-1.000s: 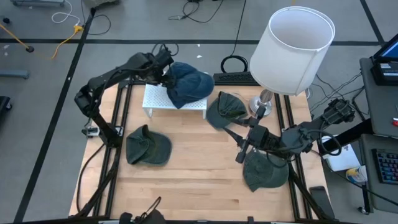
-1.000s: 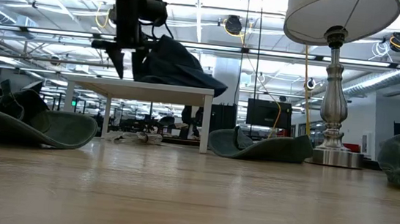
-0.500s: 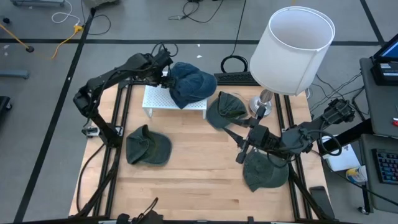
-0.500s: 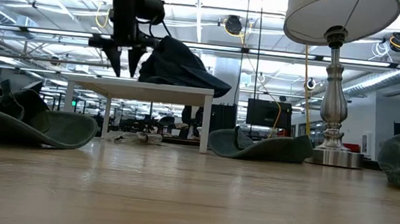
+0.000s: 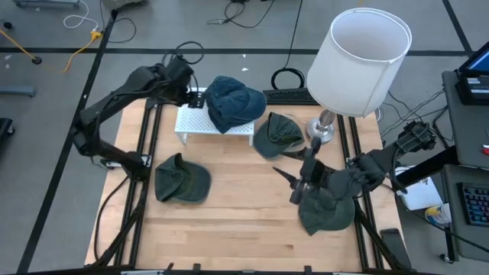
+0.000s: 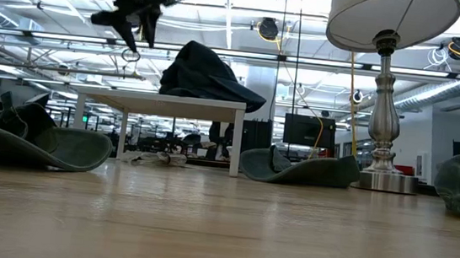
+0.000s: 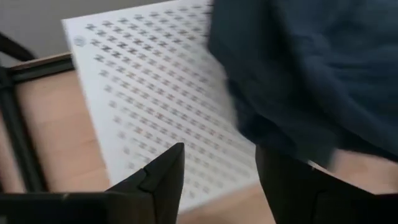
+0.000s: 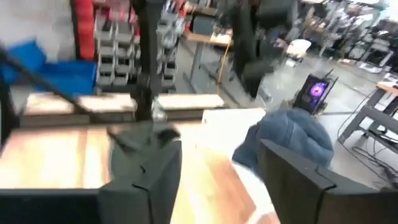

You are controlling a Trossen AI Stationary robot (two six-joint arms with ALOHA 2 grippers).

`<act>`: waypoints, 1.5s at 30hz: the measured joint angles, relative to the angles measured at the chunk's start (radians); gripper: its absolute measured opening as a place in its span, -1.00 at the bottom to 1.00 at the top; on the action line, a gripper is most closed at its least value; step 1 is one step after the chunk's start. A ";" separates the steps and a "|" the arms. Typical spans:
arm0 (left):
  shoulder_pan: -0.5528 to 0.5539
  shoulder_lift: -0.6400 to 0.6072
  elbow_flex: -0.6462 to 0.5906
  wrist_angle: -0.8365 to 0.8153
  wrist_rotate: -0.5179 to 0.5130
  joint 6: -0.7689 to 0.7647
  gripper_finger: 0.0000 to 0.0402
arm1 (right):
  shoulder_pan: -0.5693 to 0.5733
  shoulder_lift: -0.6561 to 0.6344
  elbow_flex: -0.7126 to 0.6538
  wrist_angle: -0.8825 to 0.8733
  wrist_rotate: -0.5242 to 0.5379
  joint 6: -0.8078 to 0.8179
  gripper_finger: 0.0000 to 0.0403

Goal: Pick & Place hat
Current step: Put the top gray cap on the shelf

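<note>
Blue denim hat (image 5: 231,102) is sitting on the white perforated stand (image 5: 197,122) at the far side of the wooden table (image 5: 237,206), its crown slumping over the stand's right end and nothing gripping it. I am seeing the left gripper (image 5: 189,93) hovering just off the stand's far-left corner, raised above it in the low view, its fingers (image 7: 163,176) standing apart with only the stand's dotted top and the hat's blue edge showing between them, so it is holding nothing. Three green hats are lying around: one (image 5: 182,179) near the left edge, one (image 5: 278,134) just right of the stand beside the lamp base (image 5: 320,131), and one (image 5: 327,208) at the right front. I am watching the right gripper (image 5: 293,183) held high above the table, pointing out level past that right-front hat, fingers spread with a clear gap and empty. Crowding the right rear corner is the lamp, whose big white shade (image 5: 358,51) is looming over the table edge. Black cables (image 5: 286,76) are trailing on the floor beyond the table.
</note>
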 joint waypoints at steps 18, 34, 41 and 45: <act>-0.171 -0.206 0.000 0.116 0.333 0.063 0.29 | -0.197 0.121 0.001 -0.354 -0.218 -0.225 0.08; -0.225 -0.224 0.001 0.149 0.338 0.058 0.26 | -0.319 0.337 -0.203 -0.404 -0.416 -0.318 0.08; -0.225 -0.224 0.001 0.149 0.337 0.080 0.31 | -0.397 0.331 -0.411 -0.148 -0.389 -0.466 0.08; -0.225 -0.224 0.001 0.149 0.337 0.084 0.31 | -0.445 0.330 -0.473 -0.044 -0.316 -0.580 0.08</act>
